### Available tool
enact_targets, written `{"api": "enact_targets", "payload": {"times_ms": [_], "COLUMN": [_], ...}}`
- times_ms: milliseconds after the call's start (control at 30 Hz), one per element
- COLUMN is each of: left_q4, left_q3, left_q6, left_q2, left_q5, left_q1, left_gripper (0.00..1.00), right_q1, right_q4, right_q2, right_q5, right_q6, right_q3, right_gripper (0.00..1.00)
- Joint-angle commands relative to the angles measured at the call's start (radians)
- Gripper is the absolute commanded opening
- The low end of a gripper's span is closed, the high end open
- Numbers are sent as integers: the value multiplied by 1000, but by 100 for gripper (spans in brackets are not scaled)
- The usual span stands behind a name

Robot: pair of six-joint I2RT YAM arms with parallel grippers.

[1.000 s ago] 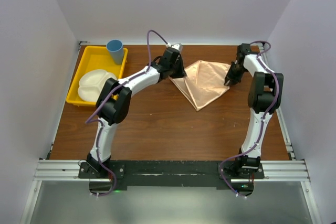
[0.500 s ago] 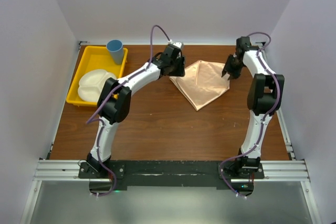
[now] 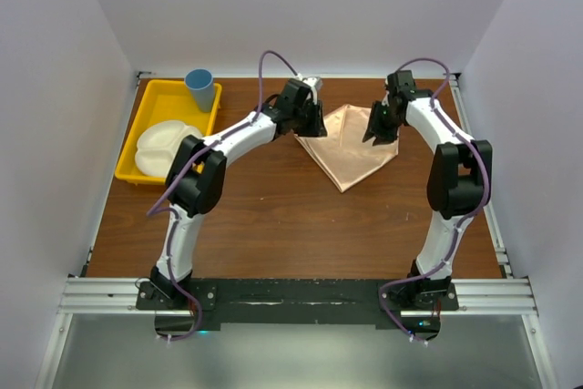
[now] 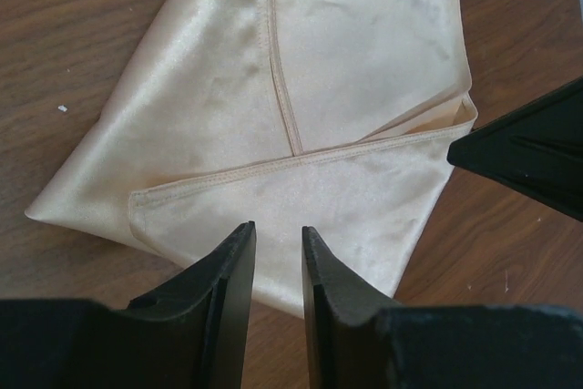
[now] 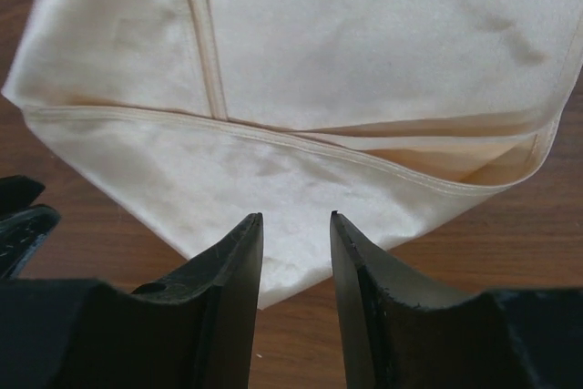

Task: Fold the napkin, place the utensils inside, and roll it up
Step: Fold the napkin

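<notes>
The peach-orange napkin [image 3: 351,148] lies folded on the brown table, far centre. It also shows in the left wrist view [image 4: 301,88] and the right wrist view [image 5: 364,43]. My left gripper [image 3: 311,123] is at its left corner, jaws slightly apart and empty [image 4: 278,230], well above the cloth edge. My right gripper [image 3: 377,127] is over its upper right part, jaws apart and empty [image 5: 296,218] above a folded corner. The fork is not in view.
A yellow tray [image 3: 153,96] stands at the far left and holds a white divided plate [image 3: 162,146] and a blue cup [image 3: 200,88]. White walls close in the table on three sides. The other arm's finger shows in each wrist view.
My right gripper has moved left from the napkin's right corner to over the cloth. My left gripper has stayed at the left corner. The napkin has hardly shifted.
</notes>
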Motion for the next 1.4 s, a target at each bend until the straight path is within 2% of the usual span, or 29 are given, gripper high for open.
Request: {"api": "enact_targets", "payload": {"times_ms": [0, 233, 400, 433, 500, 633, 733, 933, 1067, 1367], "left_q4": [43, 46, -17, -12, 12, 20, 6, -106, -220, -313], "left_q3": [-35, -63, 15, 17, -6, -64, -93, -38, 75, 187], "left_q6": [-17, 23, 113, 118, 100, 23, -14, -93, -146, -175], "left_q2": [-11, 32, 61, 40, 2, -89, -98, -36, 37, 123], "left_q5": [20, 13, -60, -57, -54, -91, -143, -273, -350, -399], "left_q1": [7, 32, 40, 38, 32, 20, 7, -16, -23, -37], "left_gripper": [31, 27, 27, 28, 37, 51, 53, 50, 45, 39], "right_q1": [-17, -69, -69, -66, -61, -61, -58, -54, -52, -54], "right_q4": [54, 79, 73, 65, 53, 30, 21, 21, 24, 25], "right_q2": [-29, -15, 31, 27, 14, -21, -26, -32, -35, -29], "right_q5": [-9, 41, 37, 32, 34, 34, 19, 12, 9, 6], "right_q6": [-11, -46, -62, -62, -65, -59, -53, -45, -45, -45], "right_q3": [-68, -101, -49, -42, -32, -27, -24, -27, -32, -32], "right_gripper": [40, 38, 38, 38, 41, 52, 54, 55, 55, 55]}}
